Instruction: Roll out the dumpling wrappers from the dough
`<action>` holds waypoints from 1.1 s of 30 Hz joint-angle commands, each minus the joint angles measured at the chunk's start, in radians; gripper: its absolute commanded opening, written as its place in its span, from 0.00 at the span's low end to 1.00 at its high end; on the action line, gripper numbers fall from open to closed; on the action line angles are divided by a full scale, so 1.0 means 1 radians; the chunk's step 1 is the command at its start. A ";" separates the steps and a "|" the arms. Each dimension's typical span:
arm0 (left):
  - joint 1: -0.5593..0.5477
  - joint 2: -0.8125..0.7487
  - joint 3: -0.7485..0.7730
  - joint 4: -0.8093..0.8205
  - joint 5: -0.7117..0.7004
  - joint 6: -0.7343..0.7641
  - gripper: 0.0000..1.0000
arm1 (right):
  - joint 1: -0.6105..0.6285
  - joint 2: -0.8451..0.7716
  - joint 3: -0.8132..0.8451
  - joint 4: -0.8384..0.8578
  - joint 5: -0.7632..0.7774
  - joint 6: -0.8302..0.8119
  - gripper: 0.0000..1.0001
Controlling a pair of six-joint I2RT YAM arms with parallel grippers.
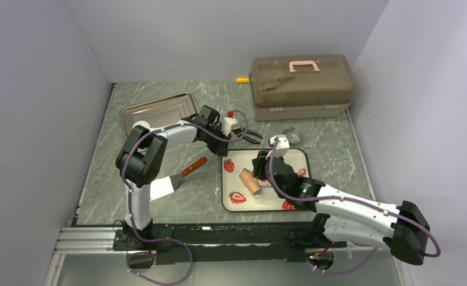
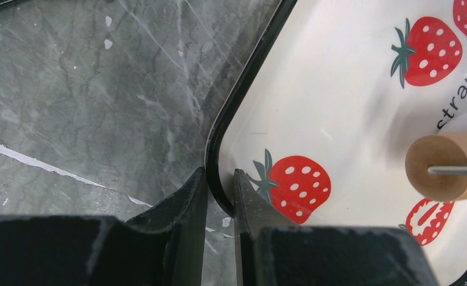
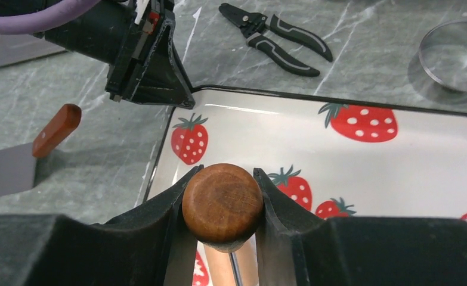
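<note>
Right wrist: right gripper [image 3: 226, 174] clamps the roller [image 3: 222, 205] by its knob, bottom centre. Left wrist: left gripper [image 2: 220, 179] pinches the tray [image 2: 250, 67] rim, jaws nearly closed, lower centre.

Strawberry tray [image 3: 362, 167] is showing a glossy white face, roller [image 3: 222, 202] is looking like matt brown wood, tabletop [image 2: 87, 89] is reading as grey veined stone, upper-left pan [image 1: 159, 109] is gleaming brushed metal, toolbox [image 1: 302, 80] is showing translucent plastic.
</note>
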 commanded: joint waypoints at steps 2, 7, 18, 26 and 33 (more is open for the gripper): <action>0.006 -0.012 -0.003 0.017 -0.050 0.026 0.00 | 0.036 0.041 -0.084 -0.153 -0.050 0.145 0.00; 0.006 -0.009 0.002 0.011 -0.048 0.027 0.00 | 0.063 0.051 -0.112 -0.164 -0.051 0.197 0.00; 0.007 -0.005 -0.010 0.016 -0.038 0.013 0.00 | 0.001 0.015 0.205 -0.061 -0.177 -0.014 0.00; 0.007 -0.013 -0.021 0.023 -0.041 0.016 0.00 | -0.005 0.057 0.235 -0.243 0.023 0.002 0.00; 0.009 -0.010 -0.021 0.016 -0.042 0.016 0.00 | 0.016 0.051 0.098 -0.298 0.024 0.128 0.00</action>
